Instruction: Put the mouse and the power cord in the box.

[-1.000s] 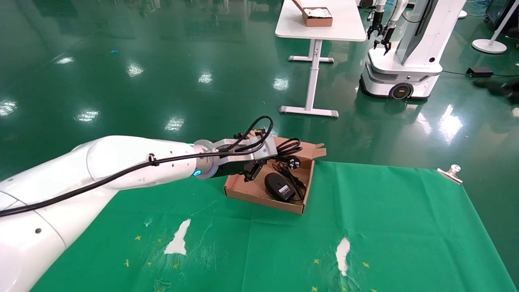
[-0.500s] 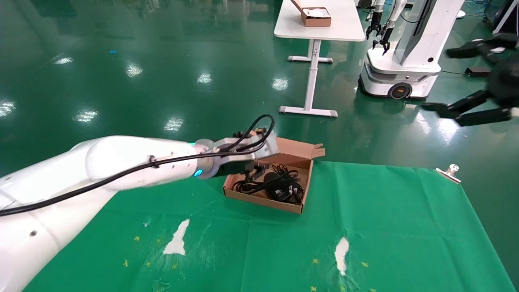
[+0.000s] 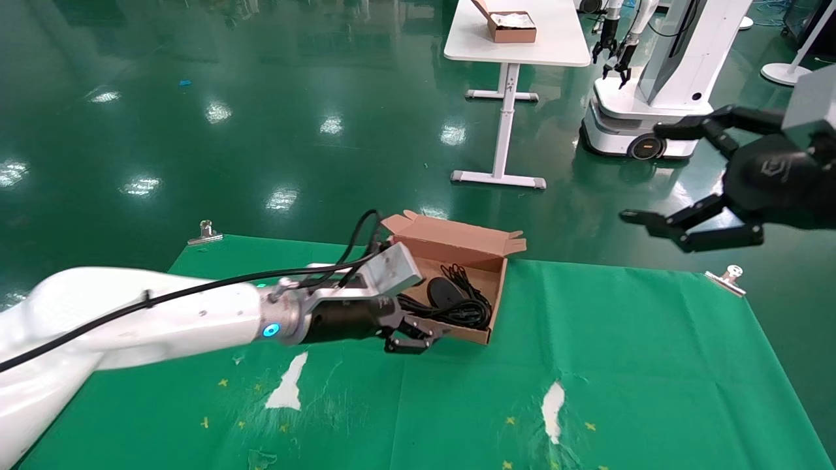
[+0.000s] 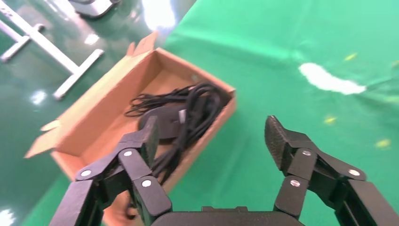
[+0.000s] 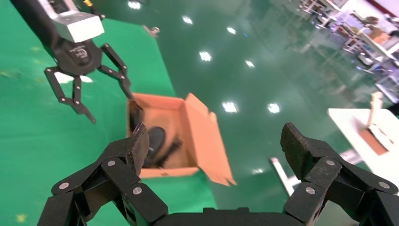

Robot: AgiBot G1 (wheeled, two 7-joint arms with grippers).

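Note:
The box (image 3: 499, 287) lies open at the far edge of the green cloth, lid flap standing up. Inside it are the black mouse (image 3: 443, 289) and, toward the near wall, the thick black power cord (image 3: 454, 313). My left gripper (image 3: 424, 336) hangs open and empty just outside the box's near left corner. The left wrist view shows the box (image 4: 106, 110), the mouse (image 4: 160, 125) and the power cord (image 4: 202, 106) beyond the left gripper (image 4: 211, 127). My right gripper (image 3: 643, 173) is open in the air, far right of the box; the right gripper (image 5: 215, 134) looks down on the box (image 5: 202, 132).
A white table (image 3: 516, 49) with a smaller brown box (image 3: 511, 27) and another robot (image 3: 653, 85) stand on the floor beyond. Metal clips (image 3: 726, 277) hold the cloth's corners. The cloth (image 3: 620, 365) has white worn patches.
The left gripper let the power cord fall into the box, then drew back to the box's near left corner. The right gripper came into view on the right.

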